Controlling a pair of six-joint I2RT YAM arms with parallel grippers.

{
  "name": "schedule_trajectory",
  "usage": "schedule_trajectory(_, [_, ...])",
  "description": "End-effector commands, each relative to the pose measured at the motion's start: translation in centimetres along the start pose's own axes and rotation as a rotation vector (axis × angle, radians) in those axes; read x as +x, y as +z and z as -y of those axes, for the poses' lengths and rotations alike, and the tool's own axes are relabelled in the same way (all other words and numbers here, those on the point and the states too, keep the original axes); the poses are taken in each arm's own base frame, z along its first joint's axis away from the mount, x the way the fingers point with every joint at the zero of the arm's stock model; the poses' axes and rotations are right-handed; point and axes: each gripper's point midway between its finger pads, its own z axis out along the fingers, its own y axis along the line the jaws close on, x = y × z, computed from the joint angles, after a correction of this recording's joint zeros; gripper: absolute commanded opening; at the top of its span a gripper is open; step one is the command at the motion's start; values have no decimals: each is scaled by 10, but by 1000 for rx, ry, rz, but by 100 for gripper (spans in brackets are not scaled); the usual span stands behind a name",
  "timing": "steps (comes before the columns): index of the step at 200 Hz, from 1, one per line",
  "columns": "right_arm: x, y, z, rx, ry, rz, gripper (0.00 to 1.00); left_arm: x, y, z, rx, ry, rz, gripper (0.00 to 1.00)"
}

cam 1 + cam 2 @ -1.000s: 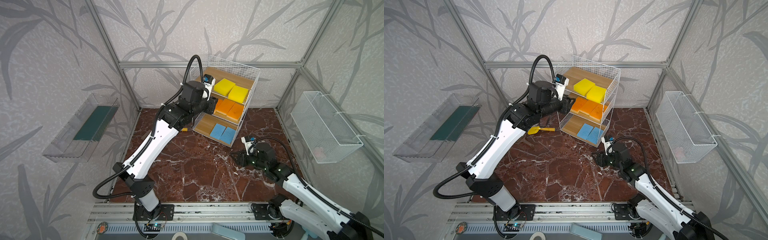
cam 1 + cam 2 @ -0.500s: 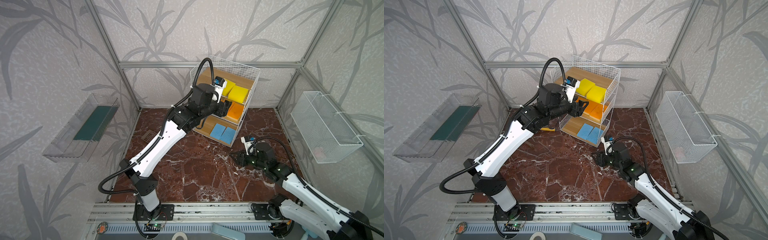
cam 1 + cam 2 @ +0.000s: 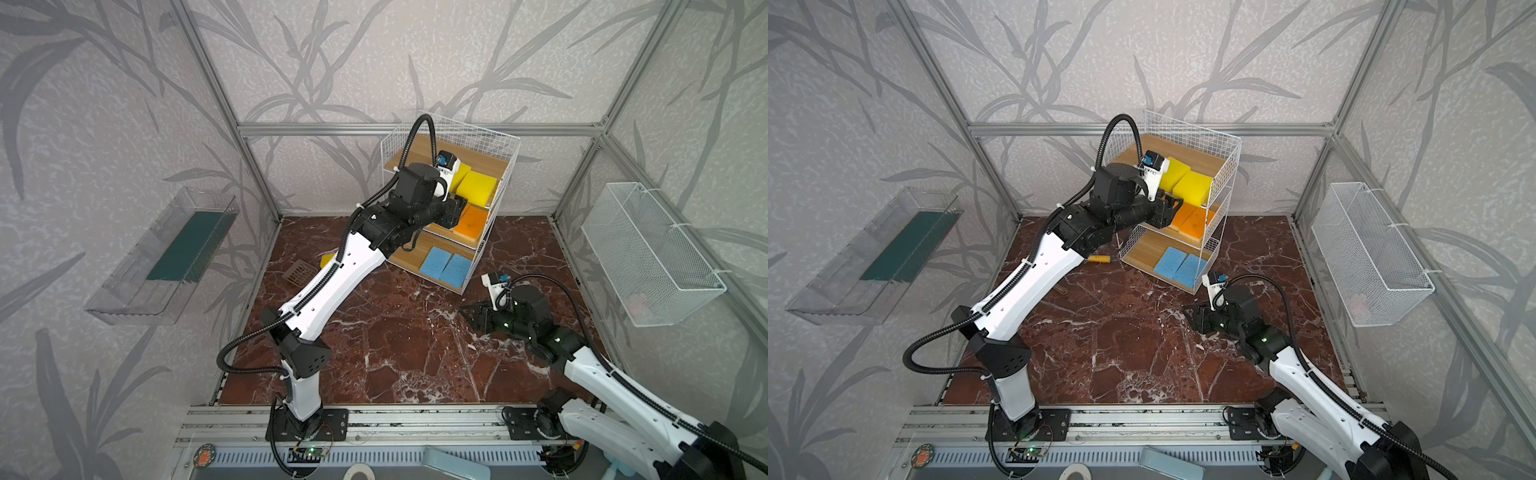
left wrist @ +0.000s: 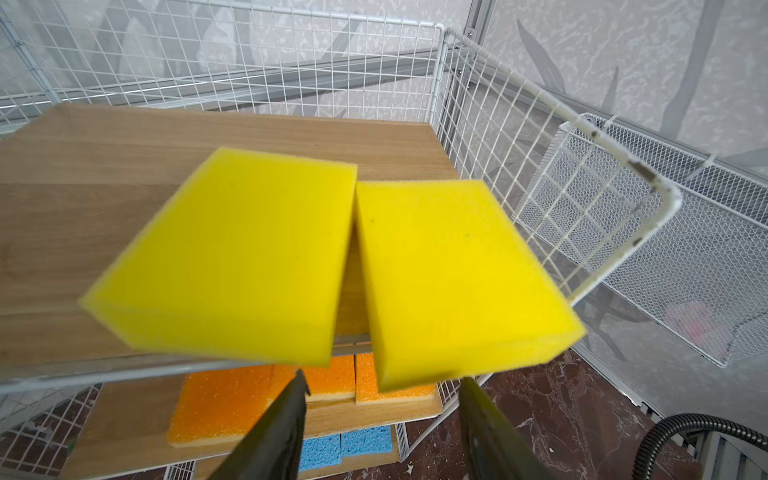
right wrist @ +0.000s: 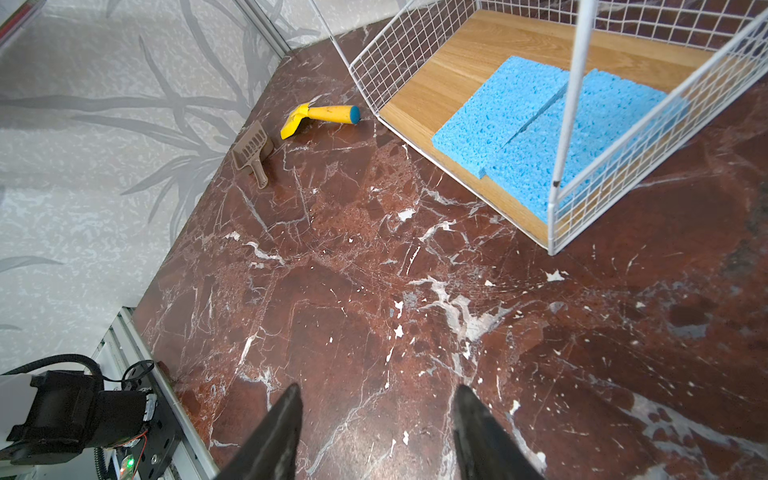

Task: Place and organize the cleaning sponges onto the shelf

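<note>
Yellow sponges [image 4: 224, 403] lay just ahead of the left gripper [image 4: 382, 377].
Both pairs of jaws stood parted and empty; the right gripper [image 5: 376, 388] was well apart from the shelf [image 4: 124, 187].

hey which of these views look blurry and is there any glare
Left wrist view: the left gripper and near edges of the yellow sponges look soft, the shelf sharper. Right wrist view: the right gripper is blurred, the blue sponges crisp, no harsh glare on the marble floor. Both top views: evenly lit, sharp.
</note>
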Motion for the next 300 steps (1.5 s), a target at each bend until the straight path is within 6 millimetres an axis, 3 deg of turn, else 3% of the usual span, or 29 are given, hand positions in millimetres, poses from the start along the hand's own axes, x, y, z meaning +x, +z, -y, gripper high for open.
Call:
schedule_trajectory(1, [0, 1, 0, -12, 3, 6, 58, -10, 1, -2, -16, 17, 19, 57])
schedule_trajectory(65, [2, 0, 0, -10, 3, 2, 58, -4, 16, -1, -17, 13, -1, 53])
schedule_trajectory(146, [2, 1, 2, -1, 2, 1, 58, -8, 19, -3, -27, 18, 8, 52])
schedule_trajectory(163, [1, -1, 2, 7, -5, 8, 57, -7, 16, -2, -23, 15, -2, 57])
schedule_trajectory(181, [-4, -6, 3, 23, -23, 25, 58, -9, 5, 0, -11, 6, 7, 69])
schedule_trajectory(220, [-22, -23, 7, 87, -63, 109, 58, -12, -38, 1, 8, -32, 62, 87])
schedule_trajectory(251, [-30, -31, 17, 149, -90, 177, 58, 28, -70, -18, -64, -75, 35, 97])
schedule_trajectory(300, [-32, -26, 46, 291, -125, 213, 68, 160, -111, -86, -339, -189, -77, 99])
